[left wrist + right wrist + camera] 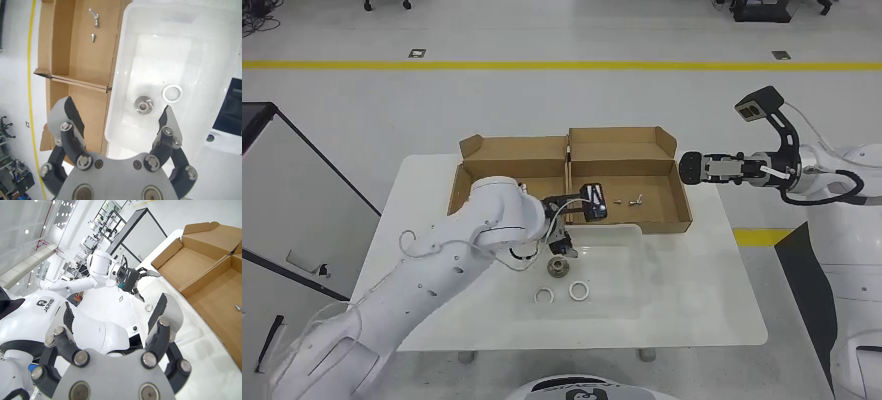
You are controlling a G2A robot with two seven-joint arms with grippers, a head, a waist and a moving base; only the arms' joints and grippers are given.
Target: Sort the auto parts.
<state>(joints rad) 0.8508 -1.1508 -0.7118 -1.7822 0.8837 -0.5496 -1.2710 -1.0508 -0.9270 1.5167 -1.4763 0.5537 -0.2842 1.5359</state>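
A metal flange (559, 266) (143, 106) lies in the white tray (639, 262) (121, 62), with two white rings (543, 295) (580, 291) beside it; one ring (172, 93) (148, 307) is close to the flange. My left gripper (562, 243) (117, 106) (146, 286) hangs open just above the tray's end nearest the boxes, empty, the flange a little ahead of its fingertips. Three bolts (620, 200) (637, 197) (94, 18) (93, 37) lie in the right cardboard box (627, 150) (208, 298). My right gripper (689, 167) (114, 302) is open and empty beside that box's outer wall.
A second cardboard box (512, 160) (191, 255) stands left of the first, both at the table's far side with flaps up. The white table (692, 300) has bare room right of the tray and along its front edge. A black-framed panel (302, 200) stands left of the table.
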